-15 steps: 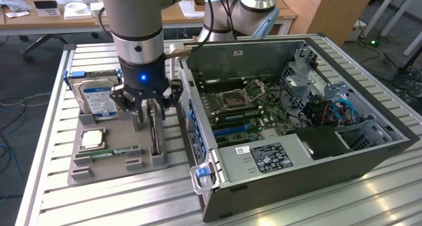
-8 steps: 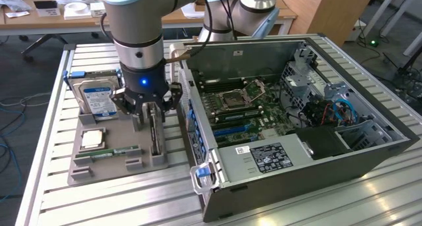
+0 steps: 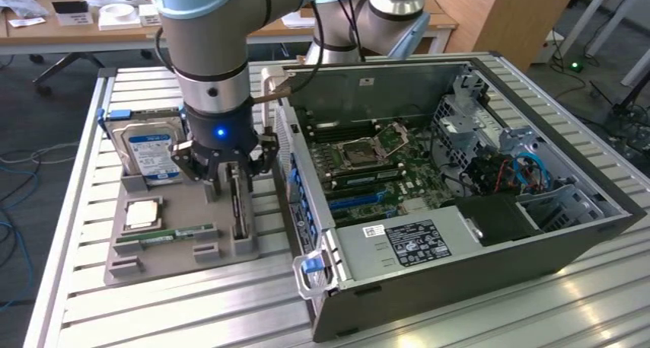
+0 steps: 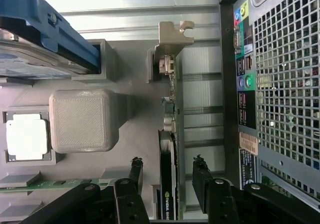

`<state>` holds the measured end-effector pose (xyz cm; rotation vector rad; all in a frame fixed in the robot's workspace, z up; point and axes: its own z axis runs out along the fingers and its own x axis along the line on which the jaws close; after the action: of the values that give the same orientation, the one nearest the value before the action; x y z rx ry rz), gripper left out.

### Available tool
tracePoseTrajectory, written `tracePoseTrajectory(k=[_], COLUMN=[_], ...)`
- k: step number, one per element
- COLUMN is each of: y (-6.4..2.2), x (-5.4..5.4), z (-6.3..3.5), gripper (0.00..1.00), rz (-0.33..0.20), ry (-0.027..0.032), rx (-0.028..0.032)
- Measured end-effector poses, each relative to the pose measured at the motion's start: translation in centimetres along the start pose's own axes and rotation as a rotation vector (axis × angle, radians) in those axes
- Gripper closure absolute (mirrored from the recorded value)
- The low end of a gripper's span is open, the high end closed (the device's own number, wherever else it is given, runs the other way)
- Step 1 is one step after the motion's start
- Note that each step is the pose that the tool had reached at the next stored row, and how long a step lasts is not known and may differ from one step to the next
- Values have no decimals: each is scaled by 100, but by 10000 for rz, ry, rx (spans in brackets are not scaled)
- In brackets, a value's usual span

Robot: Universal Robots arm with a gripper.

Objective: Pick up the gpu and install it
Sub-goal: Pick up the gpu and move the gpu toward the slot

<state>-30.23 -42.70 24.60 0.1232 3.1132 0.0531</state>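
The gpu (image 3: 242, 209) stands on its long edge in a slot of the grey holder tray (image 3: 163, 263), black face upright, close beside the open computer case (image 3: 457, 173). In the wrist view the gpu (image 4: 169, 134) runs away from the camera, with its pale metal bracket (image 4: 173, 36) at the far end. My gripper (image 3: 231, 188) hangs straight above the card. It is open (image 4: 167, 173), with one black finger (image 4: 135, 173) on each side of the card's near end and a gap between each finger and the card.
The tray also holds a silver hard drive with a blue label (image 3: 151, 146), a CPU (image 3: 142, 213) and a green RAM stick (image 3: 167, 234). The case's rear panel (image 4: 280, 83) sits close beside the card. The motherboard (image 3: 376, 165) lies exposed inside the case.
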Motion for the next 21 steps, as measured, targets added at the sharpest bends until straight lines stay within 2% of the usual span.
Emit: tracePoseTrajectory(k=[5,21], y=[-3,-2], x=[7,0], z=[73,78], gripper=[47,48], rz=[1,1], ry=[0,1], rx=[0,1])
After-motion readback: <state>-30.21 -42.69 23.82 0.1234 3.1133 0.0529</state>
